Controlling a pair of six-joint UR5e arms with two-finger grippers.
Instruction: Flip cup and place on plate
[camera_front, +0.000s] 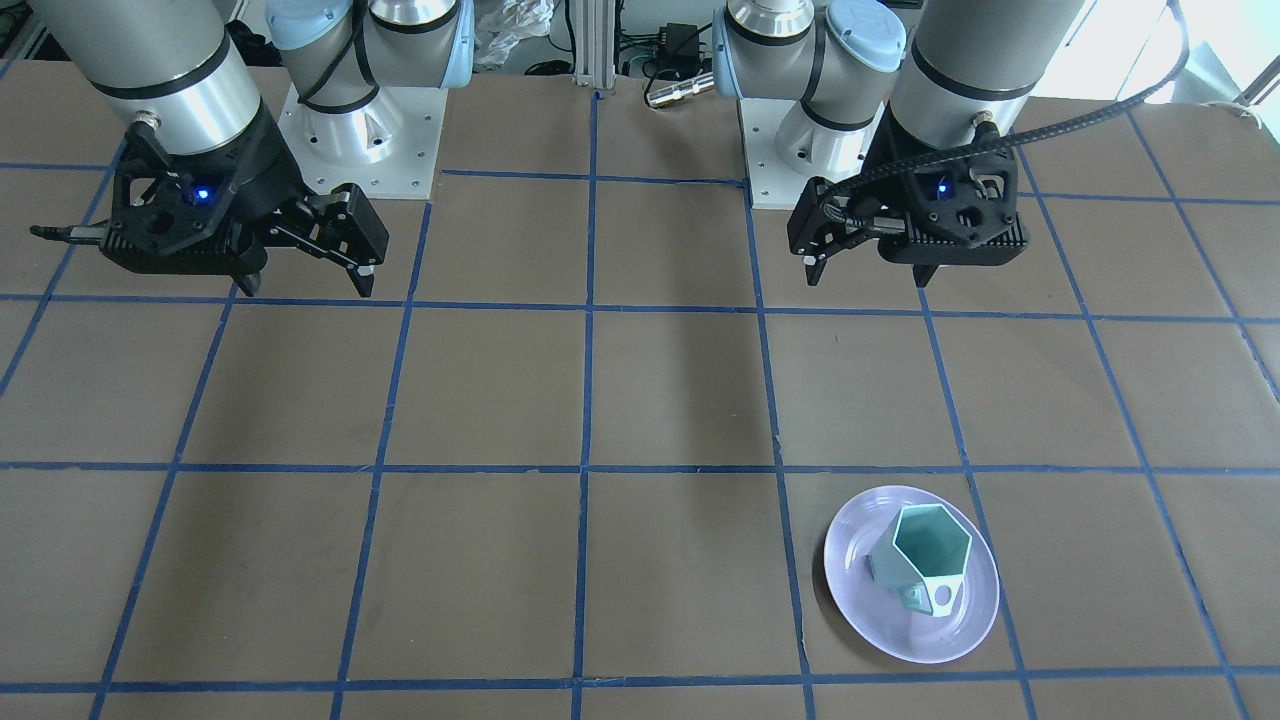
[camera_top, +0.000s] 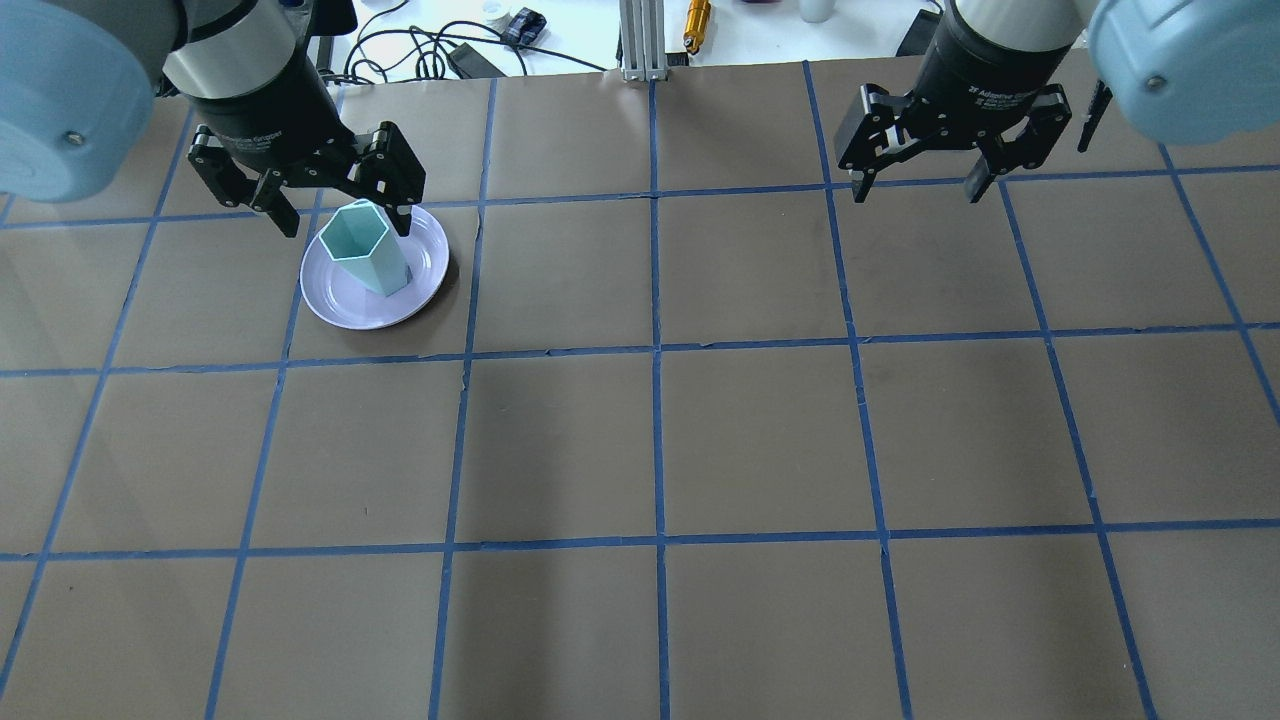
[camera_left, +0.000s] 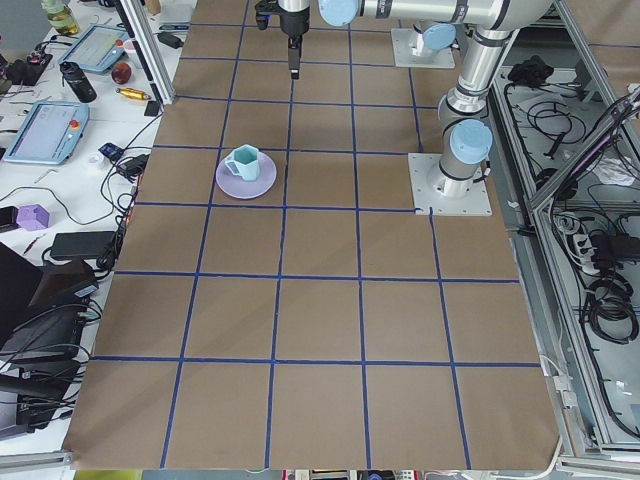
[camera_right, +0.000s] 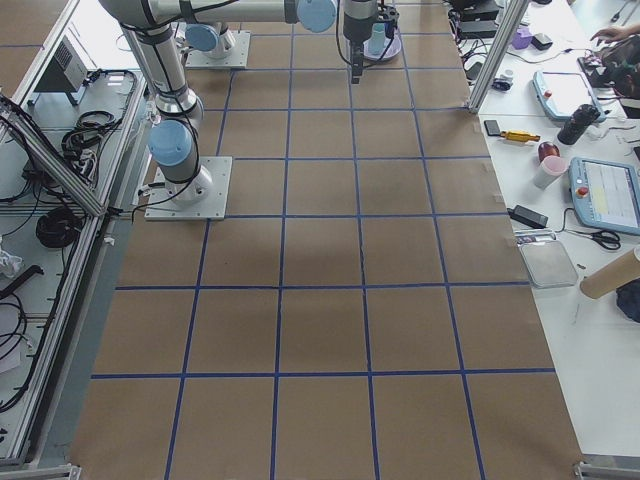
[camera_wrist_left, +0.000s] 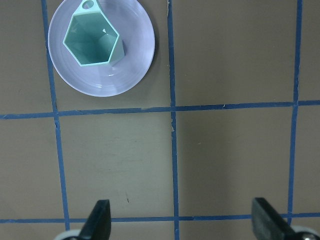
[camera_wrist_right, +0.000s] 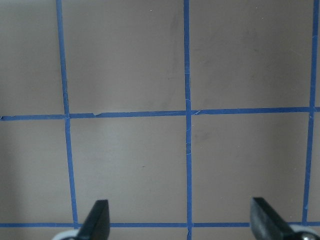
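Upright cup (camera_front: 925, 560) on the plate (camera_front: 965, 625), inside the rim, at the left-arm end of the table (camera_front: 640, 400); six-sided mouth facing the ceiling, long axis straight up and down, handle turned away from the robot's base. Left gripper (camera_front: 868, 265) spread wide with nothing between its fingers, hanging above the table, touching neither cup nor plate. Right gripper (camera_top: 916, 186) spread just as wide, gripping nothing, above the table and well apart from the plate.
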